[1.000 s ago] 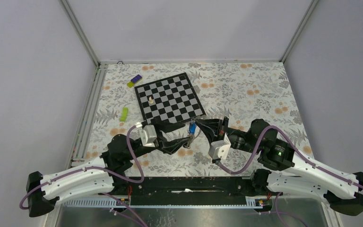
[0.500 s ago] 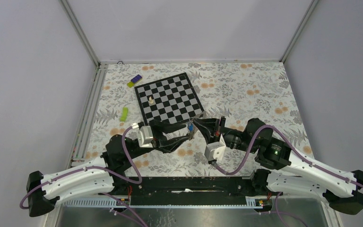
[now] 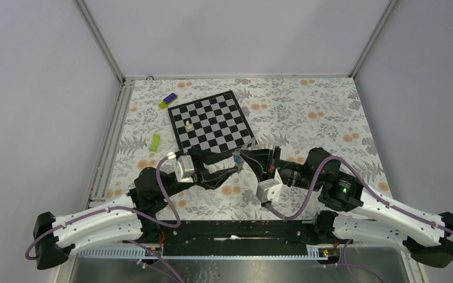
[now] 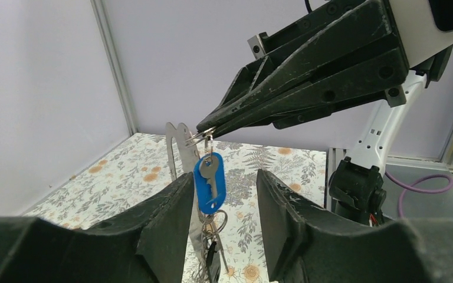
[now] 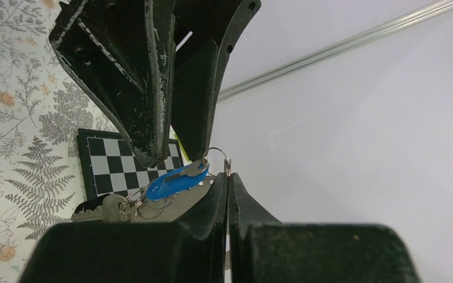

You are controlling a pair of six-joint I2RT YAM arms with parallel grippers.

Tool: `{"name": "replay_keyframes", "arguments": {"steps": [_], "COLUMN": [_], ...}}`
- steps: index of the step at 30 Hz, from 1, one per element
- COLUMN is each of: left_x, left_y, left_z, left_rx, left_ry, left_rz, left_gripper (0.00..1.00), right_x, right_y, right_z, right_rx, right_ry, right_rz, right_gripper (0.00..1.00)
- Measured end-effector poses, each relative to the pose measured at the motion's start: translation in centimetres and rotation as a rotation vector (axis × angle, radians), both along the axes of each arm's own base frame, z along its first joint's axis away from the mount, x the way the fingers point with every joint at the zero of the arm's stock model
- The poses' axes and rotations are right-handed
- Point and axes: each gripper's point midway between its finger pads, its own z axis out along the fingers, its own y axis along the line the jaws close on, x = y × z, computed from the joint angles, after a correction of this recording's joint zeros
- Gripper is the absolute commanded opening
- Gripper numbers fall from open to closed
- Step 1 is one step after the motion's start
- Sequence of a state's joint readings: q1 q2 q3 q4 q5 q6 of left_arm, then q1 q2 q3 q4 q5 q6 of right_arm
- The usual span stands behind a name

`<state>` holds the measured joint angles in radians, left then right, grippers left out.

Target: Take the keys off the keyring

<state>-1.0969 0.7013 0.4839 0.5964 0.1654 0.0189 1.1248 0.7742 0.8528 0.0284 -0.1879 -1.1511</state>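
Observation:
The keyring (image 5: 226, 164) is a thin wire ring pinched between the tips of my shut right gripper (image 5: 227, 177), held above the table. From it hangs a blue plastic tag (image 4: 209, 184) with a silvery key (image 4: 210, 170) lying against it. More keys (image 4: 213, 239) dangle in a bunch below, one dark-headed. My left gripper (image 4: 220, 203) stands open, its fingers on either side of the tag and keys, the left finger (image 4: 168, 221) close beside the tag. In the top view both grippers meet near the tag (image 3: 236, 158), just below the chessboard.
A chessboard (image 3: 212, 119) with a white chess piece (image 3: 187, 124) lies just beyond the grippers. A green object (image 3: 155, 141) and a purple-and-yellow block (image 3: 167, 100) lie at the left. A metal frame rail (image 3: 111, 141) runs along the left table edge.
The right arm has carried the keyring slightly left, toward the left gripper. The left jaws have narrowed somewhat around the hanging tag and keys.

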Motion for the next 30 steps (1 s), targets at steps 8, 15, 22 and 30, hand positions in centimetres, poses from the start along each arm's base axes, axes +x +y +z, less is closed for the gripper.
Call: {"name": "replay_keyframes", "arguments": {"steps": [8, 15, 22, 30], "left_x": [0.3, 0.5, 0.6, 0.6], "left_y": [0.3, 0.4, 0.3, 0.2], "left_z": [0.3, 0.3, 0.3, 0.1], "left_rx": [-0.011, -0.013, -0.011, -0.005], "left_ry": [-0.003, 0.000, -0.001, 0.001], "left_rz": [0.024, 0.033, 0.036, 0.036], "left_gripper": [0.54, 0.52, 0.39, 0.31], "right_x": [-0.3, -0.7, -0.7, -0.8], "right_y": [0.1, 0.3, 0.2, 0.2], "right_z": [-0.2, -0.8, -1.5, -1.5], "right_rx": [-0.004, -0.026, -0.045, -0.045], "right_ry": [0.007, 0.018, 0.028, 0.031], "right_rz": [0.019, 0.043, 0.043, 0.043], "right_gripper": [0.00, 0.00, 0.00, 0.00]}}
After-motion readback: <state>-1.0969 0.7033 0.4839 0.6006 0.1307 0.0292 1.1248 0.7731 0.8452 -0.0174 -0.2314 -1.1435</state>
